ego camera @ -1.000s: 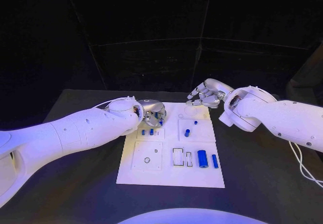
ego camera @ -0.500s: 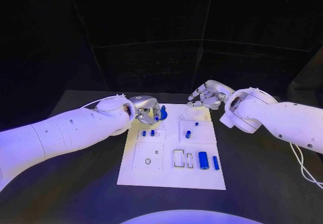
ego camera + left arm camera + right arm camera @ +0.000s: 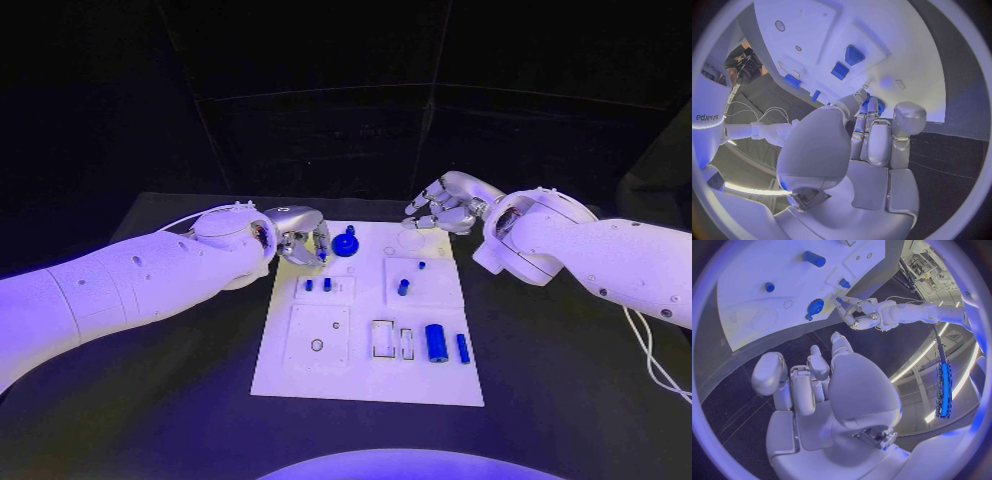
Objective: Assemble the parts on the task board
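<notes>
At the task board (image 3: 289, 375) far edge, both hands beside it.

Left silver many-fingered hand (image 3: 299, 240) apparently holding a small blue piece, fingers nearly closed; right silver many-fingered hand (image 3: 444, 205) raised, fingers curled in, holding nothing.

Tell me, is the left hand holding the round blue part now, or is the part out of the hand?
Out of the hand. The round blue part sits on the task board, and the left hand is beside it with a visible gap, fingers nearly closed.
</notes>
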